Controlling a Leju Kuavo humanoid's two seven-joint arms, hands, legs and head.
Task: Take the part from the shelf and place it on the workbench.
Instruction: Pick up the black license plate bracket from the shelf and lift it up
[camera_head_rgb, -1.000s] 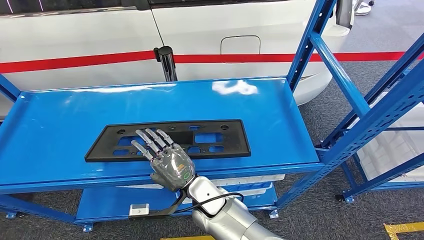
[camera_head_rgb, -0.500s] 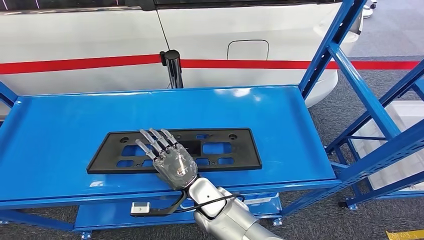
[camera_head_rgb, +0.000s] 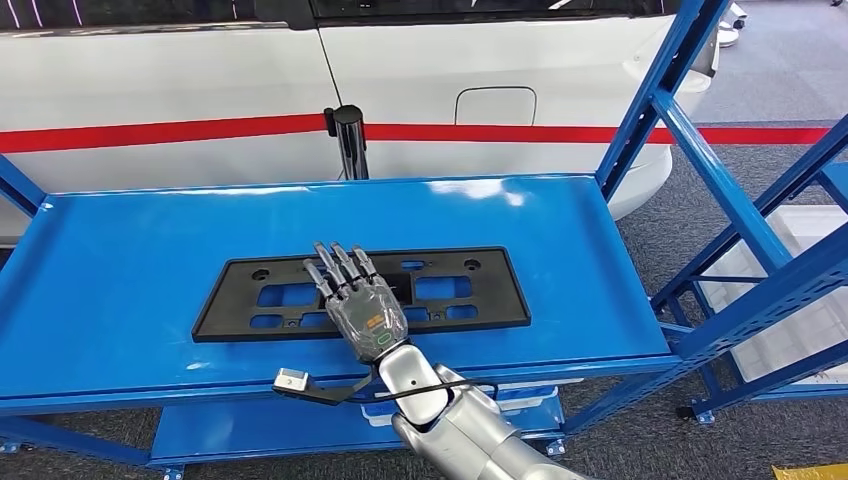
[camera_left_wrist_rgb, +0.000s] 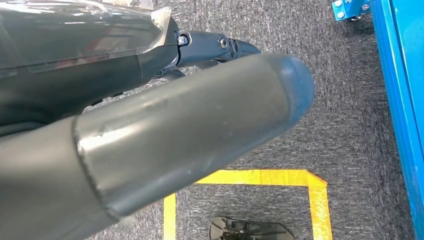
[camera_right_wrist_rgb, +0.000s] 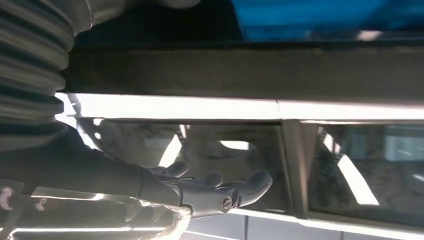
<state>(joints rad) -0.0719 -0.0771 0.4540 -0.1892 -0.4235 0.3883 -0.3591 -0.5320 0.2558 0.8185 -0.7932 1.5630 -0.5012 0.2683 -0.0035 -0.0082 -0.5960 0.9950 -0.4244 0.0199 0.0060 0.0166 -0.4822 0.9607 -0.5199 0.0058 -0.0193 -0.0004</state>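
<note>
Black plastic is your target: the part (camera_head_rgb: 362, 291), a long flat frame with cut-outs, lies flat near the front of the blue shelf (camera_head_rgb: 120, 270). Your right hand (camera_head_rgb: 362, 310) sits over its middle, palm down, fingers (camera_head_rgb: 336, 268) spread and stretched across the part, holding nothing. In your left wrist view, the left hand (camera_left_wrist_rgb: 150, 135) hangs over grey carpet with a yellow floor marking (camera_left_wrist_rgb: 260, 178); you cannot tell how its fingers lie. Beyond the shelf stands a white car (camera_head_rgb: 200, 80) behind a red barrier belt.
</note>
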